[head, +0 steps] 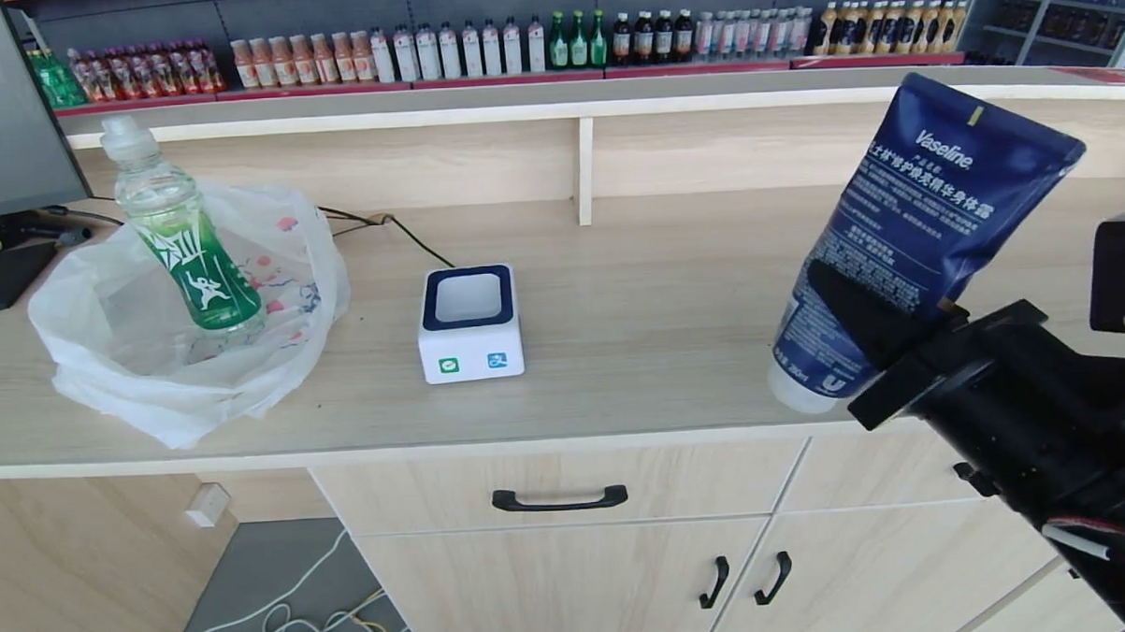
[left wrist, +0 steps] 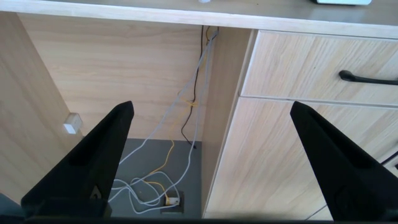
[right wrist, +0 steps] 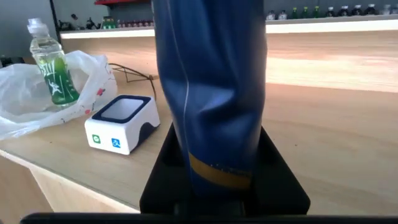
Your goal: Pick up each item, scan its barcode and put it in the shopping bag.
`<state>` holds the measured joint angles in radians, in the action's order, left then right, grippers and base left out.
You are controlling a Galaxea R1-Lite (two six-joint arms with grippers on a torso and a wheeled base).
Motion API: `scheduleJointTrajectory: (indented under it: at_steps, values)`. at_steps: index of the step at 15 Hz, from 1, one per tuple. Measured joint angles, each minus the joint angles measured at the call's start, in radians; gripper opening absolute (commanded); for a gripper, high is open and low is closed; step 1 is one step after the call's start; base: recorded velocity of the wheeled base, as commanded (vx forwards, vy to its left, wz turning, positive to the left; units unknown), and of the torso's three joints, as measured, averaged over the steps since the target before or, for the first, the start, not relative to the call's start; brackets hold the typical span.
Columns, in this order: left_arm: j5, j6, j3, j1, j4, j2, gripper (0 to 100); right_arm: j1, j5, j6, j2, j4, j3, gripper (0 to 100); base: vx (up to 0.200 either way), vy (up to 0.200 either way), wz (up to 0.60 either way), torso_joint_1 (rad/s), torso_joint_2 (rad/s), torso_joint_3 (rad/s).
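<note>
Currently the right claw (head: 886, 337) clamps 1 blue tube (head: 933, 200) (tilted, cap lowest); a slack hold could drop it before the scanner (head: 470, 324).

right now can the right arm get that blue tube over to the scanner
Probably yes: the right tool grips the blue tube over the right end of the counter, and the stretch between it and the scanner lies bare.

Pale wooden worktop (head: 639, 351): white plastic shopping bag (head: 106, 369) lying at 9 o'clock, white scanner box (head: 471, 343) standing near centre.
</note>
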<state>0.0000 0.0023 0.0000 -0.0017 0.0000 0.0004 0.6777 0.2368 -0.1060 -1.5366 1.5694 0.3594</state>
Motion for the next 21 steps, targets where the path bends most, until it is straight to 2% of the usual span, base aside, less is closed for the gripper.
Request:
scheduleJointTrajectory:
  at_steps: [4, 7, 13, 16, 21]
  values:
    - [0.0, -0.001, 0.0, 0.0, 0.0, 0.0, 100, -0.033, 0.084, -0.023, -0.027, 0.0, 0.038, 0, 0.0, 0.15, 0.0, -0.003, 0.0, 0.003]
    - [0.0, 0.0, 0.0, -0.001, 0.002, 0.0, 100, -0.063, 0.085, -0.017, -0.046, -0.007, 0.086, 0, 0.0, 0.2, 0.0, 0.012, 0.01, -0.004]
    - [0.0, -0.002, 0.0, 0.0, 0.002, 0.0, 100, -0.149, 0.084, 0.006, -0.06, -0.001, 0.098, 0, 0.0, 0.2, 0.0, 0.004, 0.0, 0.001]
    - [0.0, -0.003, 0.0, 0.0, 0.002, 0.0, 100, -0.202, 0.123, 0.003, -0.066, 0.0, 0.149, 0, 0.0, 0.2, 0.0, 0.005, 0.0, 0.002]
    - [0.0, -0.005, 0.0, 0.0, 0.001, 0.0, 100, -0.21, 0.123, 0.007, -0.058, 0.0, 0.146, 0, 0.0, 0.2, 0.0, 0.0, 0.0, 0.001]
